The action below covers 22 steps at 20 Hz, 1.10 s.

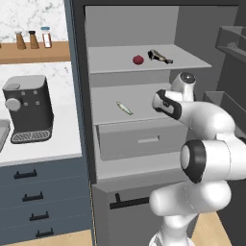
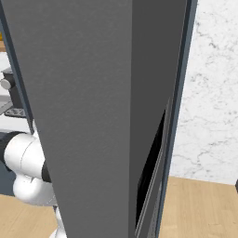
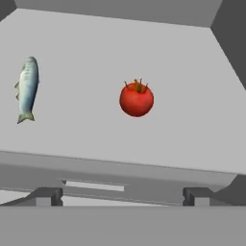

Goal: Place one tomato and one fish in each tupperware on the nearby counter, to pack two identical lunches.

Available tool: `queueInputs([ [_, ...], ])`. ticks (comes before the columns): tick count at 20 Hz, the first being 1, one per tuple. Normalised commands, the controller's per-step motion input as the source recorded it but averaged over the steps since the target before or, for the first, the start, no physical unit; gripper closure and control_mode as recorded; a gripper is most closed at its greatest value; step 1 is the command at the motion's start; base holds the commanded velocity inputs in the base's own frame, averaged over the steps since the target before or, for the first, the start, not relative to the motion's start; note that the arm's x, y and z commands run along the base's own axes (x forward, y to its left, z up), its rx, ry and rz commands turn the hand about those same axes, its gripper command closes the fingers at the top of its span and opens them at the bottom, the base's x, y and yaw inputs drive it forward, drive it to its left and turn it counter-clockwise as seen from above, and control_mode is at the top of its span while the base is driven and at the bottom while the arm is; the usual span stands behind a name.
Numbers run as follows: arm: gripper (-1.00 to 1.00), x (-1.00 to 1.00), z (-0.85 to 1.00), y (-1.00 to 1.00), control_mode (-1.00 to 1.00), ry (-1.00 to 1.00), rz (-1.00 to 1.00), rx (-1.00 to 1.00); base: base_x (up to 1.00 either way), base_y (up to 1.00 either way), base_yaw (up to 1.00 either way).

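- Fridge (image 1: 86, 120) stands open; grey shelves and a drawer (image 1: 139, 140) show in the left base view.
- Upper shelf (image 1: 115, 60): one tomato (image 1: 138, 60) and, just to its right, a dark fish (image 1: 160, 56), apart from the tomato.
- Middle shelf (image 1: 108, 108): a pale slender fish (image 1: 124, 108) lying flat, towards the front left.
- Arm (image 1: 206, 139) rises at lower right of the left base view, its hand reaching in at middle-shelf height, to the right of the pale fish.
- Hand view: gripper (image 3: 122, 196) looks down on a grey shelf (image 3: 192, 120). A tomato (image 3: 136, 99), green stem up, sits near the centre; a silvery fish (image 3: 27, 88) lies well to its left, apart from it.
- Jaws spread wide, both tips at the bottom edge of the hand view, nothing between them; no contact with tomato or fish.
- Counter (image 1: 43, 149) to the left of the fridge carries a dark coffee machine (image 1: 28, 109); three bottles (image 1: 33, 39) stand on a wooden shelf (image 1: 33, 53) above it.
- Right base view: the fridge's open grey door close up, marble wall (image 2: 211, 93) and wood floor (image 2: 200, 209) to its right.
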Motion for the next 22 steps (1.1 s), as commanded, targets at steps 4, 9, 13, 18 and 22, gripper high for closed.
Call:
queueInputs([
  [4, -1.0, 0.15, -0.39, -0.21, -1.0, 0.03, 0.0, 0.0, 0.0, 0.0, 0.0],
  [9, -1.0, 0.34, -0.23, 0.0, -1.0, 0.01, 0.0, 0.0, 0.0, 0.0, 0.0],
  [13, -1.0, 0.7, -0.01, 0.0, -1.0, 0.01, 0.0, 0.0, 0.0, 0.0, 0.0],
  [18, -1.0, 0.6, 0.0, 0.0, -1.0, 0.0, 0.0, 0.0, 0.0, 0.0, 0.0],
  [22, -1.0, 0.3, 0.0, -0.04, -1.0, 0.0, 0.0, 0.0, 0.0, 0.0, 0.0],
])
